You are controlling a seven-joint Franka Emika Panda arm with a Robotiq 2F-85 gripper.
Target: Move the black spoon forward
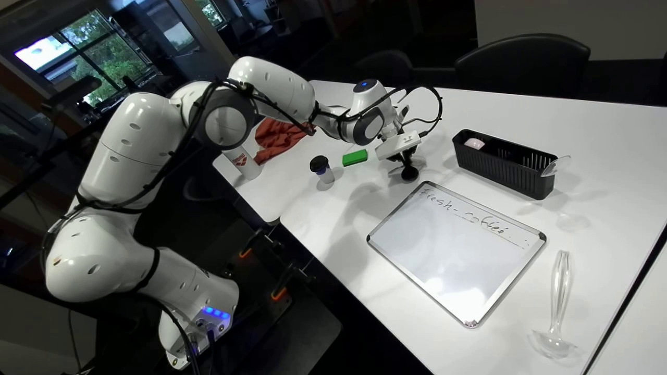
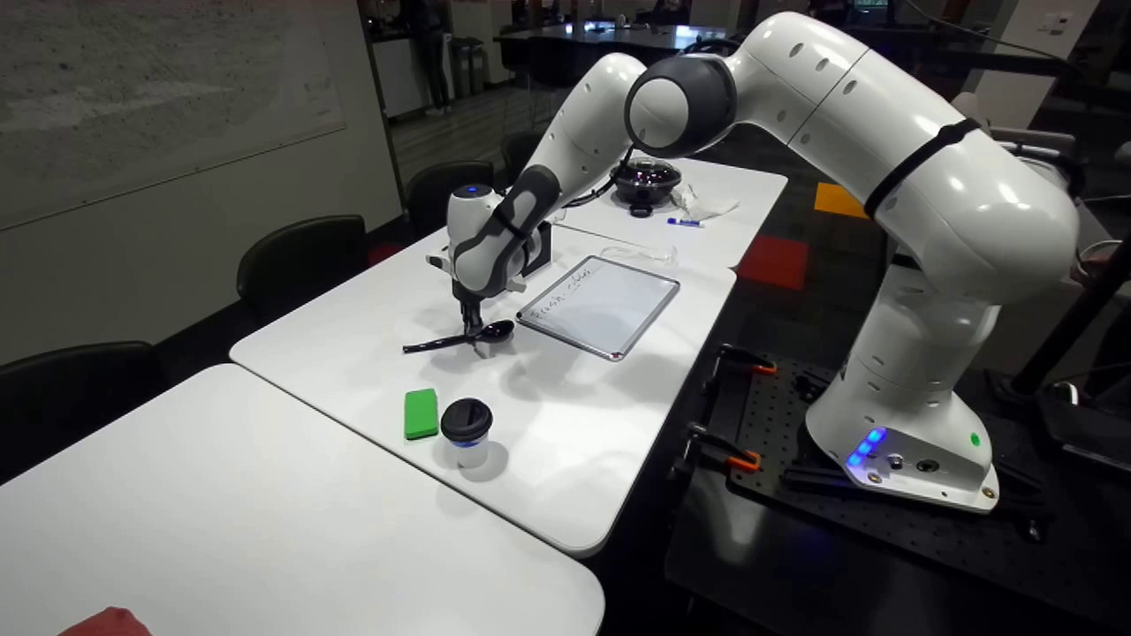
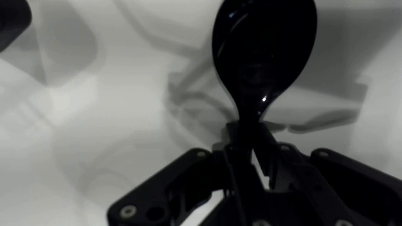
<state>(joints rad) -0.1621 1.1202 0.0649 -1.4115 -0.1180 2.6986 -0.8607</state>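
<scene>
Pinching the black spoon [image 3: 263,56] by its neck, the claw [image 3: 247,128] hangs clamped over the white counter [image 2: 570,424], near the framed whiteboard [image 2: 601,307] (handwriting [image 1: 464,214] along one edge).

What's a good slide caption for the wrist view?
The hand grips the black spoon near its bowl, over a pale, shadowed tabletop.
</scene>
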